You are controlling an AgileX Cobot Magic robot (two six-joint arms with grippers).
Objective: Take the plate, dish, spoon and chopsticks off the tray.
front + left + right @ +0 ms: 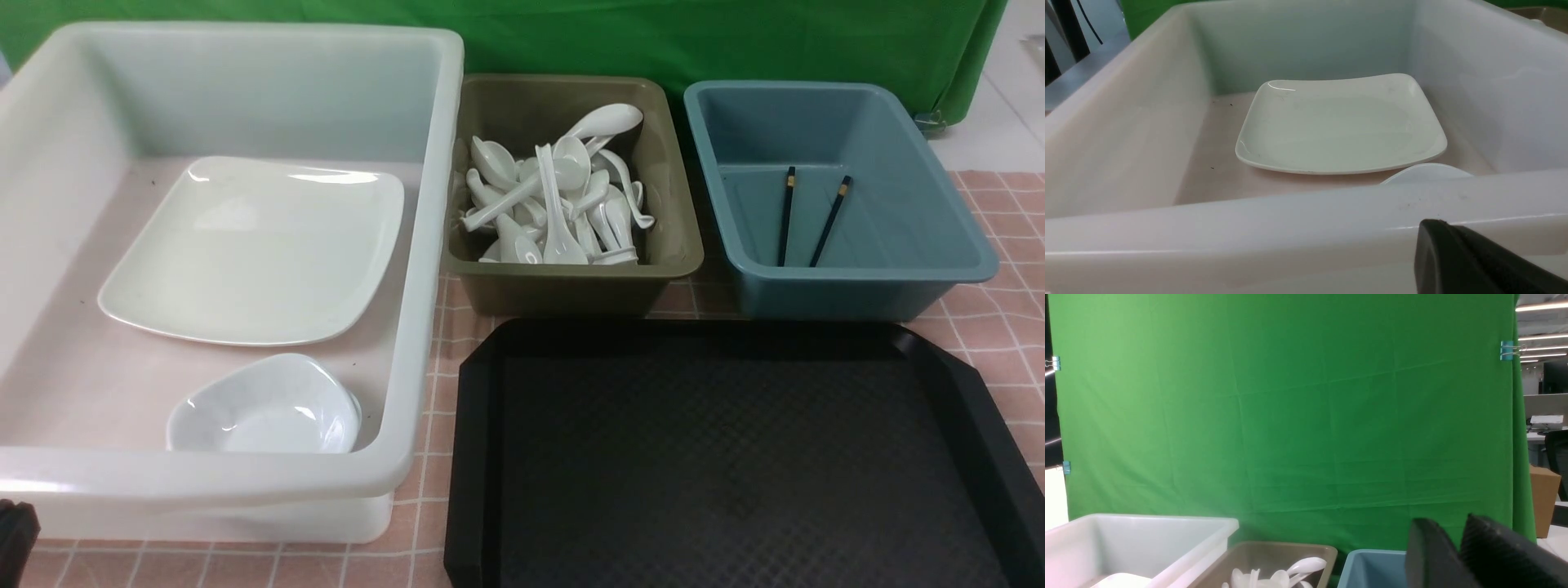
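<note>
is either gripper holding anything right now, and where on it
Nothing is held. The right gripper shows a bare gap between its fingers, and the left gripper is shut on nothing; the tray is clear.

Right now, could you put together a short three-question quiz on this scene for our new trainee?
1. True or false: the black tray still carries tableware.
2. Which bin holds the chopsticks? A white bin, B olive bin, C blue bin
3. Fill in: the plate and the small dish lie in the ____ bin.

Key: 1 false; 2 C; 3 white.
</note>
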